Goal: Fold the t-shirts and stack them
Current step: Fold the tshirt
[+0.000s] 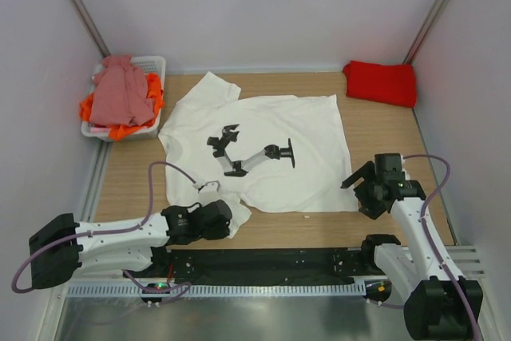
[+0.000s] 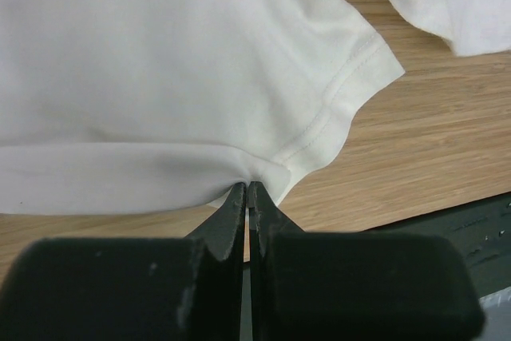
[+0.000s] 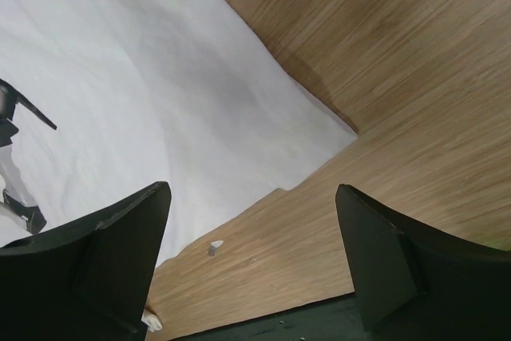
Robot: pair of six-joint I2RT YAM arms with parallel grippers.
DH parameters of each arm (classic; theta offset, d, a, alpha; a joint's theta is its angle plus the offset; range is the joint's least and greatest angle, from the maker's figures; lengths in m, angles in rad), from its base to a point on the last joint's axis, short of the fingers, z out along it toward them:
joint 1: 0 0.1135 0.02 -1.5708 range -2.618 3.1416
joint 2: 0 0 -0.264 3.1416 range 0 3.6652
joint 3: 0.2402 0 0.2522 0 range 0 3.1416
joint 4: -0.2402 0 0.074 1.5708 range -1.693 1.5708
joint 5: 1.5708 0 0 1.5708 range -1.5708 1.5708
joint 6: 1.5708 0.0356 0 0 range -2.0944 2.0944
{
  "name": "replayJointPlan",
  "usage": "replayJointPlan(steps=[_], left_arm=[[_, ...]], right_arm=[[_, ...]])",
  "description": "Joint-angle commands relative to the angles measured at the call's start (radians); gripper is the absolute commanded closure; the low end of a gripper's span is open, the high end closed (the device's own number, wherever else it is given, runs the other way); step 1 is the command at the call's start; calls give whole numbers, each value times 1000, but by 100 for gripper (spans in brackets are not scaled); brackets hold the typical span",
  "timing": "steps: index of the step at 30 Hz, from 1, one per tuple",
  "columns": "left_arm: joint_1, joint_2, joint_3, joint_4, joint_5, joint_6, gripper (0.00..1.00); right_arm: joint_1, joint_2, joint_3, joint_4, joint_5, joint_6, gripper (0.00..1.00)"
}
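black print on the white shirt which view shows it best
The top view: the whole black print lies in plain sight there. The right wrist view catches only a sliver at its left edge; the left wrist view shows none.

Soft matt white cloth t-shirt [image 1: 311, 125] on smooth, grained wooden table [image 1: 379, 127]; matt black plastic fingers [image 2: 227, 225], slightly scuffed.

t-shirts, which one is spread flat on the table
The white t-shirt with the black print. The red t-shirt lies folded far right; the pink t-shirt and orange t-shirt are heaped in the basket.
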Motion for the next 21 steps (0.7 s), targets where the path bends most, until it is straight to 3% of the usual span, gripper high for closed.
replayJointPlan(steps=[1,3,8,21], left_arm=[[1,-22,-33,57,-38,3,100],[-1,-25,-36,59,-40,3,100],[1,-25,-47,80,-49,-2,100],[-1,-16,-47,83,-52,0,100]], right_arm=[[-4,-22,-32,-31,-12,45,10],[-4,-27,-55,-45,-2,48,12],[-4,-9,-159,58,-87,99,33],[-78,99,-190,219,-20,7,36]])
